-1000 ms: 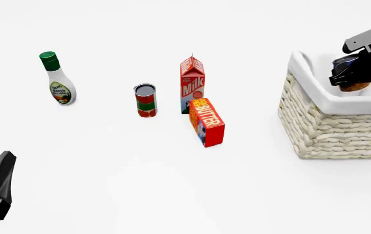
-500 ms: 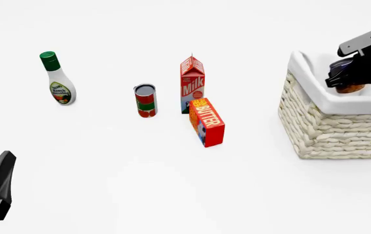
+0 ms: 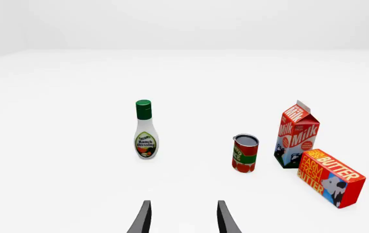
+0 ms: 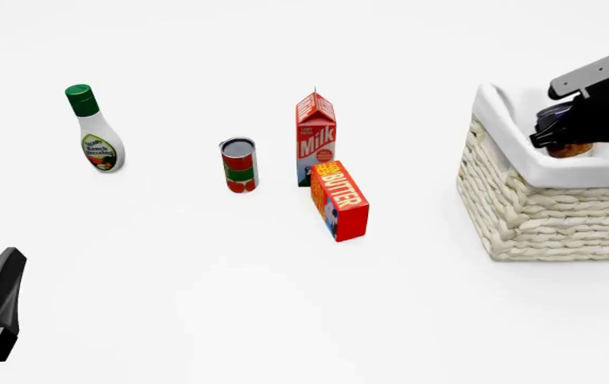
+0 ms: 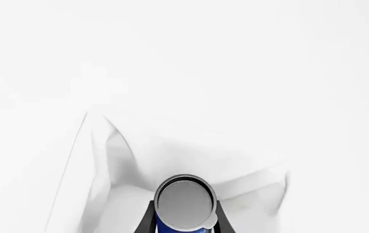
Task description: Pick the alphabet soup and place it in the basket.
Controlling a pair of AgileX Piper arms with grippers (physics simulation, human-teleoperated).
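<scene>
lowered a touch: right tool (image 4: 566, 138) clamped on one alphabet soup (image 5: 184, 203) inside one basket (image 4: 544, 210); left tool (image 3: 183, 218) open, empty.

Bottle (image 3: 145, 132), can (image 3: 244, 153), milk carton (image 3: 296, 135), butter box (image 3: 330, 176)

Simulated tabletop — groceries on a blank white table (image 4: 282, 320).

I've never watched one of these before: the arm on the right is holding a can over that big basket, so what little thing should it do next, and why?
Probably lower it a little further, then let go. The right pincer grips the alphabet soup by its sides, and the can hangs over the basket, with the white lining beneath it. From these views I cannot tell that it touches the bottom yet.
</scene>
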